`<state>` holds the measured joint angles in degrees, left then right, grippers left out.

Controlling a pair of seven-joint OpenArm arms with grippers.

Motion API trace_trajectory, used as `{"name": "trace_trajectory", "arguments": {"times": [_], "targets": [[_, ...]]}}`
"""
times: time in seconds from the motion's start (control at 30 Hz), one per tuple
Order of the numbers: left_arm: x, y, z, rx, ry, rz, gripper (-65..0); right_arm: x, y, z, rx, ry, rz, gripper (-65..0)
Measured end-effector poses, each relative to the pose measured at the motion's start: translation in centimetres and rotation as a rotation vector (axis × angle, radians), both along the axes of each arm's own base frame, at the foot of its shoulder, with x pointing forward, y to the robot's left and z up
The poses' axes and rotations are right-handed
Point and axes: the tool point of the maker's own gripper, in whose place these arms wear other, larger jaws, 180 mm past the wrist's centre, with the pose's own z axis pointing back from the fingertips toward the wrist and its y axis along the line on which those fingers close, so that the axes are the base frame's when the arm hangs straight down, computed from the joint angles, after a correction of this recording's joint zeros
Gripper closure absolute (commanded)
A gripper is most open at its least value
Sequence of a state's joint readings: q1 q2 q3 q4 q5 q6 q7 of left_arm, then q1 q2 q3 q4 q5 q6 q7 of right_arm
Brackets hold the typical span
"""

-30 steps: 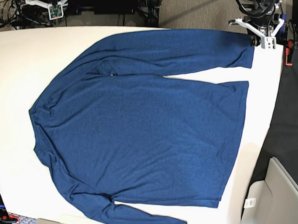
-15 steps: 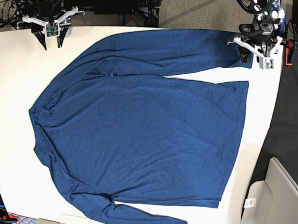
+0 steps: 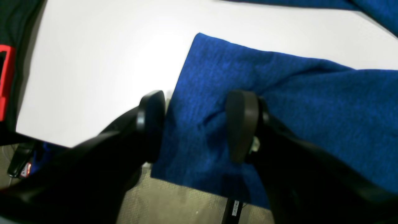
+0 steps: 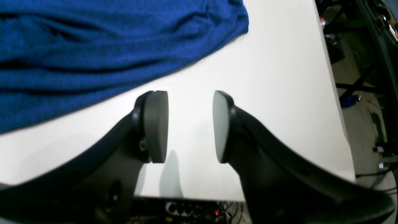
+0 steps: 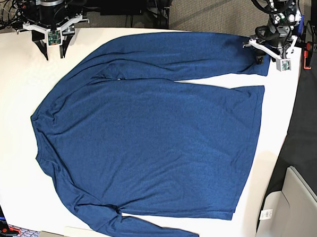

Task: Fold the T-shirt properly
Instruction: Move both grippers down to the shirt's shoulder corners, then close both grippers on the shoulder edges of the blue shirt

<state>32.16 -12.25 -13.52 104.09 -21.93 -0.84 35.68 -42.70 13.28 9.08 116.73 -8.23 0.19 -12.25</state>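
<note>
The dark blue T-shirt [image 5: 152, 129] lies spread flat on the white table [image 5: 14, 84], with long sleeves along the far and near edges. My left gripper [image 5: 265, 59] hovers at the far sleeve's cuff [image 3: 224, 71], jaws open. One finger stands at the cuff's edge and the other over the fabric, as the left wrist view shows around the gripper [image 3: 196, 127]. My right gripper [image 5: 54, 50] is open over bare table at the far left corner. In the right wrist view the gripper [image 4: 190, 126] holds nothing, and the shirt [image 4: 93, 46] lies beyond it.
Cables and equipment [image 5: 117, 2] crowd the floor behind the table. A red object [image 5: 308, 54] and black surface [image 5: 313, 116] border the table's right edge. A beige box [image 5: 297, 210] stands at the lower right.
The left gripper came down a little, the right one moved level over the table, and both opened. The left one now straddles the sleeve cuff; the right one stands over the bare corner.
</note>
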Motion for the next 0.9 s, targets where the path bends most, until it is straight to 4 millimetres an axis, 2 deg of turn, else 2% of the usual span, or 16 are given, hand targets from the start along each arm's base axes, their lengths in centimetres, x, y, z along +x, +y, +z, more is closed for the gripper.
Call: {"name": "trace_trajectory", "arguments": {"times": [0.23,0.3,0.5,0.67,0.8,0.9], "targets": [[-0.1,-0.5,-0.2,-0.046,-0.009,0.024,-30.4,0.4,0.0,0.2,0.000,-0.010,-0.001,-24.1],[-0.3,-0.8,-0.2,-0.081,-0.015,0.033,-28.3,0.3,0.0,0.1,0.000,-0.007,-0.002,-24.2],[-0.5,-1.2,-0.1,-0.140,-0.028,0.049,-14.1,0.6,-1.1,-1.0,-0.008,0.068,-0.064,-24.2],[-0.4,-1.6,-0.1,-0.177,-0.036,0.056,0.0,0.9,-0.9,-1.6,0.042,0.096,-0.111,-24.2],[-0.4,-1.9,0.3,-0.182,-0.025,0.046,0.0,1.7,-0.6,-1.6,0.100,0.092,-0.128,-24.3],[-0.7,-2.8,0.6,-0.199,-0.007,0.025,0.0,1.6,0.0,-2.2,0.204,0.118,-0.164,-24.3]]}}
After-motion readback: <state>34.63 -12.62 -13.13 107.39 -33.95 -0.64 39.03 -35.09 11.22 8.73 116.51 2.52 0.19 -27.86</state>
